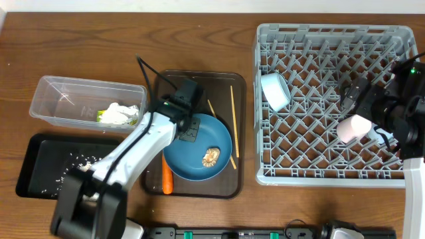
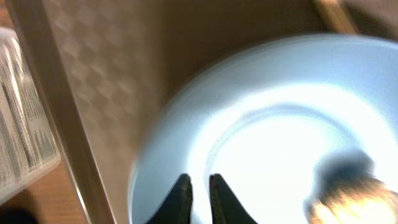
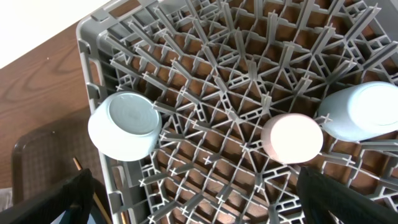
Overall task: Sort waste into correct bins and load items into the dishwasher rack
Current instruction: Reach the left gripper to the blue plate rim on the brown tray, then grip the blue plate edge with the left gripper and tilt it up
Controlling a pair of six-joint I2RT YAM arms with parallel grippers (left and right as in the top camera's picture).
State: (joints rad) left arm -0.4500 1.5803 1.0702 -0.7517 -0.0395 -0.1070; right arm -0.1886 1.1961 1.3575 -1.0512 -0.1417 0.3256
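Note:
The large blue plate [image 1: 197,147] lies on the brown tray with a brownish food scrap [image 1: 211,156] on it. My left gripper [image 1: 188,130] hovers over the plate's upper-left part. In the blurred left wrist view its jaws [image 2: 199,186] are almost together and empty above the plate [image 2: 267,124], with the scrap [image 2: 351,193] at the right. The carrot [image 1: 167,180] and two chopsticks [image 1: 233,123] lie on the tray. The grey rack [image 1: 265,174] holds the pale bowl [image 1: 274,91], pink cup [image 1: 354,127] and light blue cup [image 1: 380,137]. My right gripper [image 1: 355,96] is open above the rack [image 3: 199,205].
The clear tub [image 1: 50,109] holds the crumpled wrapper [image 1: 118,114]. The black tray [image 1: 40,156] holds scattered rice grains [image 1: 73,162]. The brown serving tray [image 1: 226,189] sits between bins and rack. The right wrist view shows the bowl [image 3: 124,126], pink cup [image 3: 292,138] and blue cup [image 3: 364,109].

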